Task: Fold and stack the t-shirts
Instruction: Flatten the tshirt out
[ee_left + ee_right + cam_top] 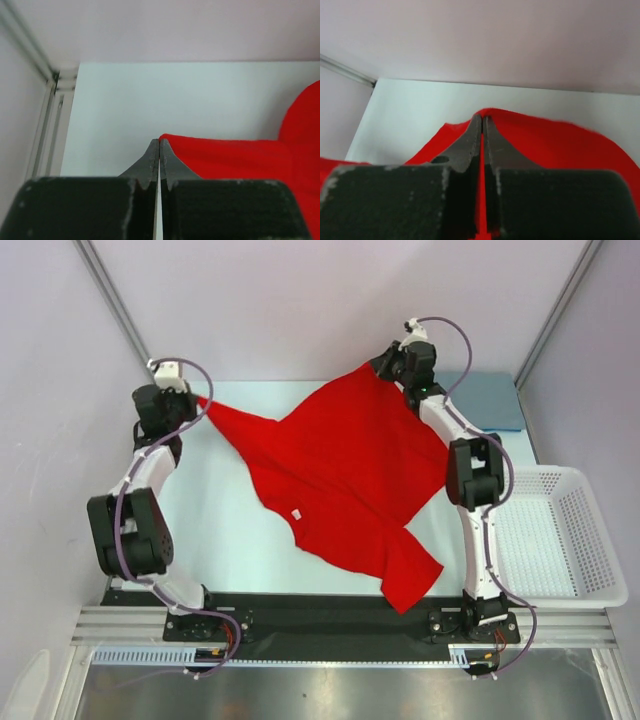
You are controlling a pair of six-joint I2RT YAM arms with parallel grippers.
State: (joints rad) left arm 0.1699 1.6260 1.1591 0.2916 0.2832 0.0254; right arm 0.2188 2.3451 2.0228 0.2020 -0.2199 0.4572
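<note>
Red t-shirt (340, 460), collar pointing nearward, has far corners pinched by left fingers (151, 161) and right fingers (472, 137).

Red t-shirt (340, 470): soft, matt cloth lying on the smooth, pale desk (215, 530). Right of the t-shirt: a white basket (550, 540) of perforated plastic.
</note>
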